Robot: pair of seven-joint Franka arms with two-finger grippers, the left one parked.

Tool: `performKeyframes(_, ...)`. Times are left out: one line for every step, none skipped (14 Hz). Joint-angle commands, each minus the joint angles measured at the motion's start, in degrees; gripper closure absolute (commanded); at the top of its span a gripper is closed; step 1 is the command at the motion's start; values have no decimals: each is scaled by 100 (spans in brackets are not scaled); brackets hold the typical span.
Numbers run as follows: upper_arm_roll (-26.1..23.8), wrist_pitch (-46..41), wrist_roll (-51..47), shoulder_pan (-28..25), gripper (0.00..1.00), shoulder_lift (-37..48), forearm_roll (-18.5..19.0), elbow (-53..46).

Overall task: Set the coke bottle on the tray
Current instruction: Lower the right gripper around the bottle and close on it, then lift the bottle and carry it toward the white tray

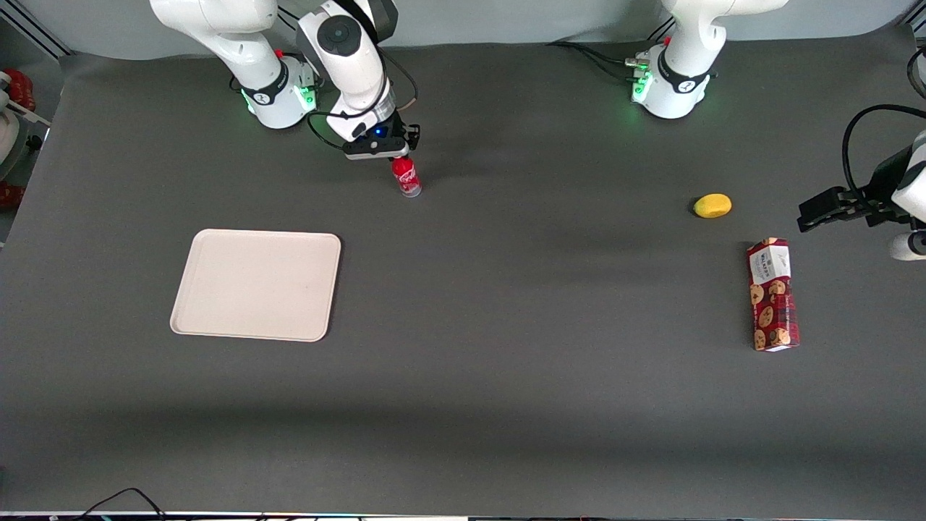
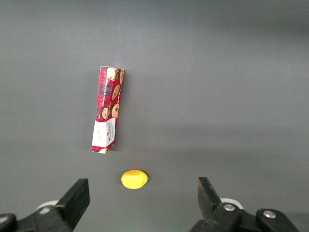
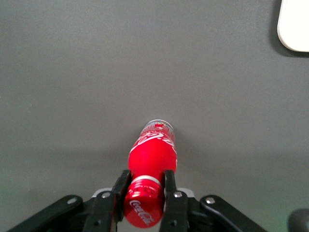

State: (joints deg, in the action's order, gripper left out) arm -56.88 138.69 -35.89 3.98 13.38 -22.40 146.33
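**Fingers clamped on coke bottle neck, tray bare**

Nearest the front camera: cookie box (image 1: 773, 294), lying flat on the table (image 1: 506, 405), toward the parked arm's end, long axis running toward the camera. Red wrap with cookie print, white label panel at the end farther from camera. Just farther from the camera than the box: small yellow lemon-like fruit (image 1: 712, 205), apart from the box, not touching.

Toward the working arm's end: tray (image 1: 217, 318), flat on the table, cream-white, rounded corners, nothing on it.

Farther from the camera than the tray: coke bottle (image 1: 406, 176), standing on the table with clear base down, well apart from the tray, not on it. Slightly tilted in the front view. Red cap and upper neck pinched between the two fingers (image 3: 170, 186), closed snug on both sides of the neck per right wrist view. Gripper (image 1: 394, 152) directly above the bottle, pointing down. Tray corner just visible in the right wrist view.
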Motion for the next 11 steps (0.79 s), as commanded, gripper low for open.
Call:
performKeyframes(-52, 123, -67, 6, 100, -134, -107, 1)
performKeyframes(-43, 80, -58, 6, 100, -134, -107, -43)
performKeyframes(1, 44, -41, 15, 100, -108, -98, -95)
performKeyframes(62, -78, 3, 23, 100, -81, -98, -174)
performKeyframes(141, -340, 12, 41, 100, -37, -98, -340)
performKeyframes(316, -682, 29, 50, 100, 6, -20, -516)
performKeyframes(579, -1042, 134, 24, 100, 94, -2, -692)
performKeyframes(851, -1394, 353, 15, 100, 199, 16, -876)
performKeyframes(1123, -1711, 564, 15, 100, 296, 42, -1035)
performKeyframes(1413, -1983, 766, 6, 100, 393, 95, -1201)
performKeyframes(1695, -2230, 977, 6, 100, 437, 278, -1368)
